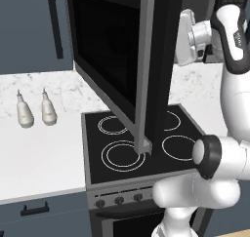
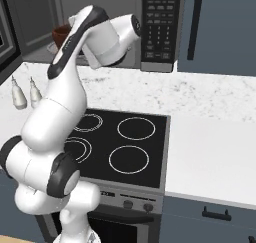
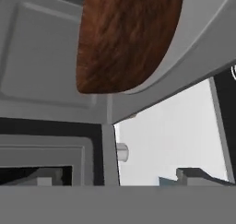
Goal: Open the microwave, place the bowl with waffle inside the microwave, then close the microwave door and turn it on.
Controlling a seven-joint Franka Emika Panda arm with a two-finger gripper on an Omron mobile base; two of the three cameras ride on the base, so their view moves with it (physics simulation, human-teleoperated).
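Marble surface (image 2: 210,94) flanks the black stovetop (image 2: 117,144). Above the stovetop, microwave (image 2: 159,29) with microwave door (image 1: 114,60) swung open; bowl (image 2: 61,34) sits inside the cavity. Gripper's jaws released, just outside the bowl. Two shakers (image 1: 33,109) left of the stovetop.

Light is even and soft across all three rendered views, with no single visible source. The marble counter (image 2: 210,94) reads bright; the microwave door (image 1: 105,50) glass stays near black and shows no reflections. The stovetop (image 2: 127,142) is matte, its rings crisp, without glare. Shadows are faint. The base views are sharp edge to edge, while in the hand view the close bowl (image 3: 126,36) looks coarse and blurry.
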